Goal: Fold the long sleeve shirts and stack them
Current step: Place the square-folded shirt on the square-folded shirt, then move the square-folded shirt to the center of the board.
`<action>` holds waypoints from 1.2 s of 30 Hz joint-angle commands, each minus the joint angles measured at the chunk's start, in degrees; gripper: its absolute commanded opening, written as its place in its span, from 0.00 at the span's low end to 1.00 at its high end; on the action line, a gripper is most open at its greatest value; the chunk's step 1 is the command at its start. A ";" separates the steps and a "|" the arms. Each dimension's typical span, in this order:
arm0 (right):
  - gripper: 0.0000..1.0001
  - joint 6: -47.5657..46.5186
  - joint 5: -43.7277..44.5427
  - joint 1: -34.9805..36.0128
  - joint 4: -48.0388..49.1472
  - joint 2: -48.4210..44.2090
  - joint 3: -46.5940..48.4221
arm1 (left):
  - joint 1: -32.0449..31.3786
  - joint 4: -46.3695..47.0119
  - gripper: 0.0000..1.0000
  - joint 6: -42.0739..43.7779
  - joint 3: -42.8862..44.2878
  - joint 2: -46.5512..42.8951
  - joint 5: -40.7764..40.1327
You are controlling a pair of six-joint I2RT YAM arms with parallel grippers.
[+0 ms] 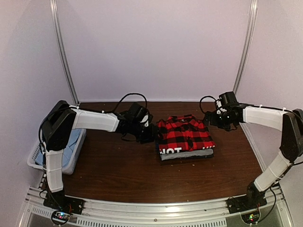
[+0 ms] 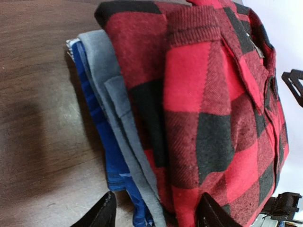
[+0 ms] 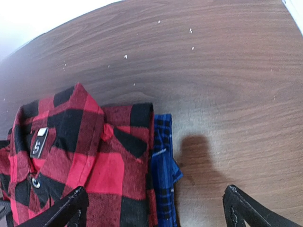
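Red-and-black flannel (image 1: 184, 134) sits folded on top of the stack, collar on the far side and its white block letters (image 1: 171, 151) on the black band at the near edge. Under it peeks the grey shirt (image 2: 109, 94), and under that a blue plaid garment (image 3: 163, 165), all squared up on the dark wood table (image 1: 118, 170). The left claw (image 1: 147, 132) hovers just off the stack's left side, fingers (image 2: 106, 213) spread apart and gripping nothing, the layered edges right in front of them. The right claw (image 1: 213, 118) hangs by the far right corner, jaws wide, empty, with the flannel collar and bare table below. Well to the left of the left claw, a white basket (image 1: 35, 156) holds blue cloth.
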 commanded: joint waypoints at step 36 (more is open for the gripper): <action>1.00 17.13 7.46 22.37 -3.28 -23.98 -18.99 | 4.62 0.78 0.69 7.28 -14.53 -25.32 -2.75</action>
